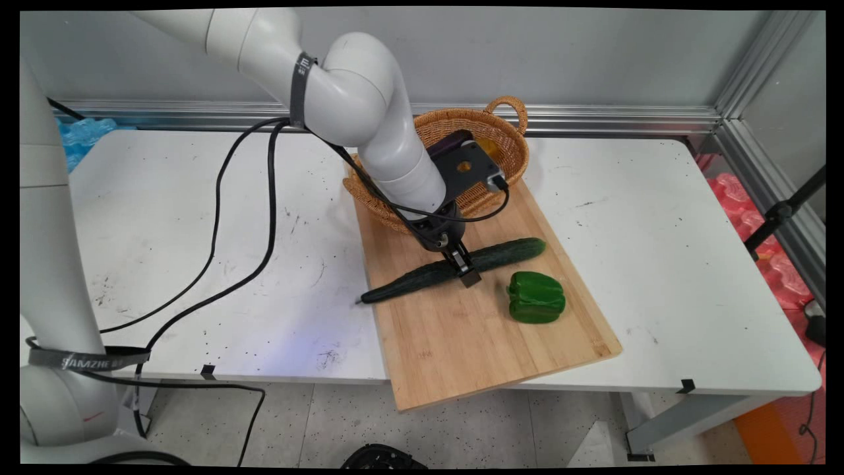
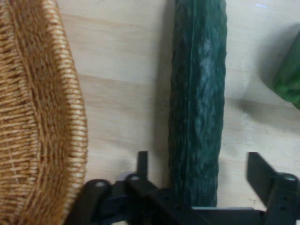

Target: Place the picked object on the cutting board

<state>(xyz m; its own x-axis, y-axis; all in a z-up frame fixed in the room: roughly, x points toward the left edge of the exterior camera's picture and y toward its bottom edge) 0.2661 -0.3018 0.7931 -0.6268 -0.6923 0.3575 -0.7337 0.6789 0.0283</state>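
Note:
A long dark green cucumber (image 1: 511, 252) lies slantwise across a wooden cutting board (image 1: 461, 343). My gripper (image 1: 461, 267) is lowered over its middle, open, with one finger on each side of it. In the hand view the cucumber (image 2: 197, 93) runs up between the two fingers (image 2: 260, 171), with a gap showing on both sides, and the gripper (image 2: 201, 164) is not closed on it. A green bell pepper (image 1: 535, 297) rests on the board just right of the gripper and shows at the hand view's right edge (image 2: 289, 79).
A woven wicker basket (image 1: 508, 142) with a handle stands at the board's far end, right behind the hand; its rim (image 2: 70, 117) fills the hand view's left. Black cables hang from the arm over the table's left half. The board overhangs the table's near edge.

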